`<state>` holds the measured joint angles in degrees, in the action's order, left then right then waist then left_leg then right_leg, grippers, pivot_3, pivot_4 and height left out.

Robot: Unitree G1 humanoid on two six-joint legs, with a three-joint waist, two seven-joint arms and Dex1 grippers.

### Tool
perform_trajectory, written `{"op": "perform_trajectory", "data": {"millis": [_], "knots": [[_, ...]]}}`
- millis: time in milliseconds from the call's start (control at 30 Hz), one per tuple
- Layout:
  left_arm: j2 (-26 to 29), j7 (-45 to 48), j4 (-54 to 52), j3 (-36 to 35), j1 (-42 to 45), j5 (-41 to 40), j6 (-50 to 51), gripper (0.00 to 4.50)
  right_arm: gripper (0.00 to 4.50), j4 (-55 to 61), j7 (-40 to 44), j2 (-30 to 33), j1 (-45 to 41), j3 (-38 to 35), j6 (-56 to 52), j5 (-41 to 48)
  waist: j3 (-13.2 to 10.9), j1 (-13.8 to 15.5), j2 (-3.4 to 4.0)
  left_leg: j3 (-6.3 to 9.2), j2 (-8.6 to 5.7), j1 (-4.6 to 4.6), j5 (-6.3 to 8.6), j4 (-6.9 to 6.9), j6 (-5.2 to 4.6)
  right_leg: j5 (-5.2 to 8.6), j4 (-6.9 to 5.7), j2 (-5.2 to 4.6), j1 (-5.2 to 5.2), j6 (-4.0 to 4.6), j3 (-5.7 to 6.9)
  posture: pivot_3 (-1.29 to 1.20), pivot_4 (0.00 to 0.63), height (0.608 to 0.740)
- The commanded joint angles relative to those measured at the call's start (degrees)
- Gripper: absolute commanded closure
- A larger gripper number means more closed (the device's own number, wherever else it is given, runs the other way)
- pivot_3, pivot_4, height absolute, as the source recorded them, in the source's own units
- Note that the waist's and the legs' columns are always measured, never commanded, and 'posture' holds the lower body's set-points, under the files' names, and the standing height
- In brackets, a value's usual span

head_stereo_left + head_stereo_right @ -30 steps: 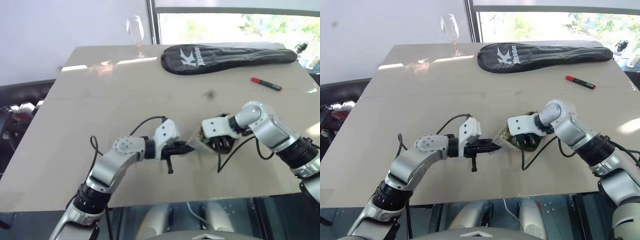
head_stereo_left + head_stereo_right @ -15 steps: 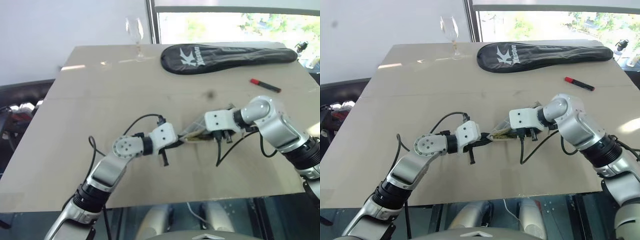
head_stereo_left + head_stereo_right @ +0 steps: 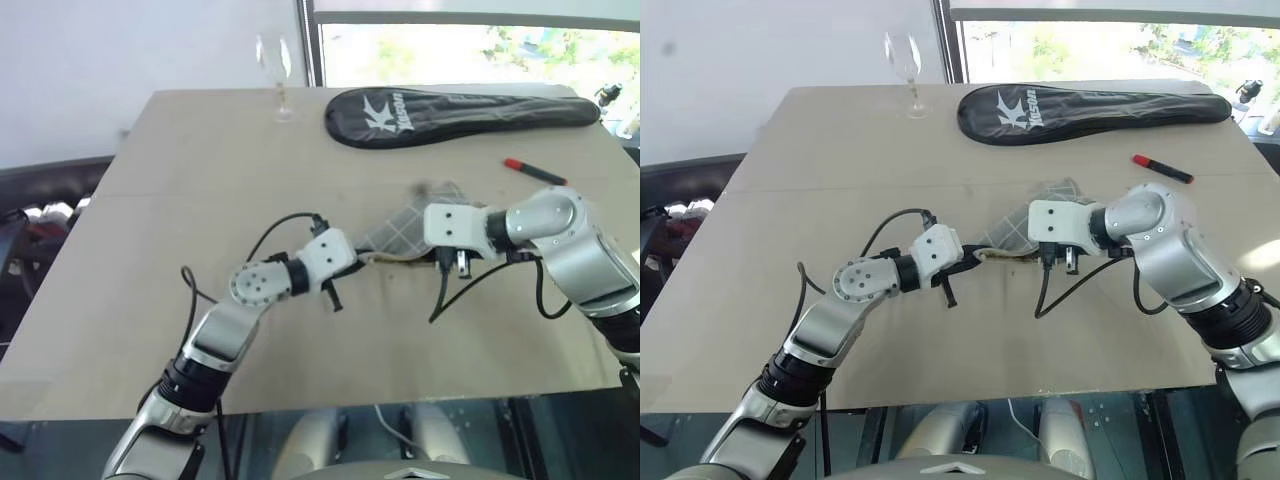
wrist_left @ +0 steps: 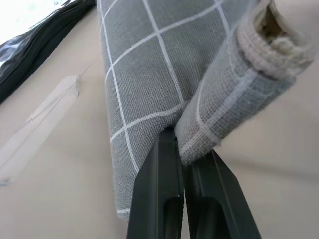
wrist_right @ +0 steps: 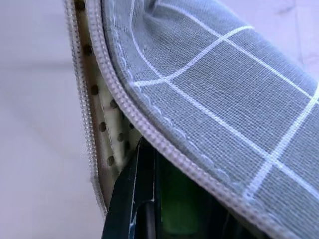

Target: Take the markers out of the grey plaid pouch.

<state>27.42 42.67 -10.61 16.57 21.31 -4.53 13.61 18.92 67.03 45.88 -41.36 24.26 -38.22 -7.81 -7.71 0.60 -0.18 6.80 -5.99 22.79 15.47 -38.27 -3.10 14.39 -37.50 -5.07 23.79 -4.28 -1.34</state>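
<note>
Between the two arms, near the middle of the desk [image 3: 200,230], the grey plaid pouch [image 3: 405,228] is held up off the surface. It is soft grey fabric crossed by thin pale grid lines, with a tan piped rim and a pale lining dotted with dark spots showing at its open mouth in the right wrist view. The left pincer [image 4: 185,164] is clamped on a folded corner of the fabric, its two black fingers pressed together on the cloth. The right pincer [image 3: 452,262] has both fingers [image 5: 137,199] inside the mouth of the pouch, and something pale green [image 5: 175,209], one of the markers, sits there between those fingers. A second marker [image 3: 534,172], red with a black end, lies on the desk well apart from the pouch, on the robot's right. Beyond it, along the far edge, lies a long black racket cover [image 3: 460,110] with white lettering. A wine glass [image 3: 274,70] stands upright near the far left corner. Black cables loop from both wrists just above the desk.
</note>
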Motion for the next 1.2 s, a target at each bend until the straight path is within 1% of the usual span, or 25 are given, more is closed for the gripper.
{"op": "perform_trajectory", "data": {"millis": [33,200,333,433,533,700,867,1067,1200], "knots": [[-0.2,-3.1,-2.9,-1.6,1.8,3.0,0.0,4.50,4.11,-1.6,-7.3,-3.9,-2.2,0.0,0.4,-4.0,0.0,-0.1,0.00,-0.01,0.00,-0.01,0.00,0.00,0.00,0.00,-0.02,0.00,0.00,0.00,-0.01,0.00,0.150,0.740],[-2.7,-7.9,-3.5,0.0,2.9,7.8,0.5,4.50,4.11,-6.4,-15.7,-9.7,-2.8,-1.1,-1.4,-7.5,0.0,0.1,-0.01,-0.03,-0.03,0.00,0.00,-0.02,0.00,0.00,-0.04,0.01,0.02,0.00,-0.03,0.00,0.150,0.740],[-5.0,-12.1,-4.7,1.3,2.4,12.6,1.8,4.50,4.11,-6.7,-20.0,-14.4,-2.0,-2.1,-4.4,-7.4,0.0,0.1,-0.01,-0.01,-0.05,0.02,-0.01,-0.01,0.01,0.00,-0.01,0.01,0.02,0.00,-0.01,0.00,0.150,0.740],[-6.2,-15.0,-5.6,2.6,2.1,16.6,2.9,4.50,4.11,-7.4,-22.2,-14.6,-2.8,1.0,-6.2,-11.4,0.0,0.1,-0.01,-0.01,-0.05,0.02,-0.01,0.00,0.01,0.00,-0.02,0.02,0.04,0.00,-0.01,0.00,0.150,0.740],[-7.2,-17.8,-5.8,3.4,2.2,20.7,4.1,4.50,4.11,-7.2,-22.9,-15.2,-3.5,3.0,-6.6,-13.5,0.0,0.1,-0.01,-0.03,-0.08,0.01,-0.01,-0.01,0.01,0.00,-0.05,0.07,0.03,0.00,0.00,0.00,0.150,0.740],[-5.6,-20.6,-4.6,5.4,2.9,29.0,3.7,4.50,4.11,-6.0,-23.2,-17.5,-6.4,2.5,-10.4,-14.0,0.0,-0.7,-0.01,-0.05,-0.07,0.01,-0.01,0.02,0.01,0.00,-0.13,0.07,0.11,0.00,-0.06,0.00,0.150,0.740],[-5.6,-22.1,-2.7,5.1,3.3,33.5,5.2,4.50,4.11,-3.8,-21.7,-16.7,-7.5,4.0,-14.0,-14.3,0.0,-0.8,-0.01,-0.03,-0.10,0.02,-0.01,0.01,0.01,0.00,-0.13,0.08,0.10,0.00,-0.01,0.00,0.150,0.740],[-5.6,-23.4,-1.7,3.2,2.8,35.5,7.1,4.50,4.11,-2.3,-19.8,-12.3,-5.7,4.5,-12.7,-14.7,0.0,-0.9,-0.01,-0.02,-0.12,0.03,-0.01,0.01,0.01,0.00,-0.14,0.07,0.11,0.00,0.01,0.00,0.150,0.740],[-4.5,-23.5,-1.1,1.0,2.0,35.1,7.4,4.50,4.11,-3.3,-19.5,-7.4,-3.0,2.9,-11.8,-15.0,0.0,-0.9,-0.01,-0.03,-0.12,0.02,-0.01,0.01,0.01,0.00,-0.13,0.05,0.11,0.00,-0.01,0.00,0.150,0.740]]}}
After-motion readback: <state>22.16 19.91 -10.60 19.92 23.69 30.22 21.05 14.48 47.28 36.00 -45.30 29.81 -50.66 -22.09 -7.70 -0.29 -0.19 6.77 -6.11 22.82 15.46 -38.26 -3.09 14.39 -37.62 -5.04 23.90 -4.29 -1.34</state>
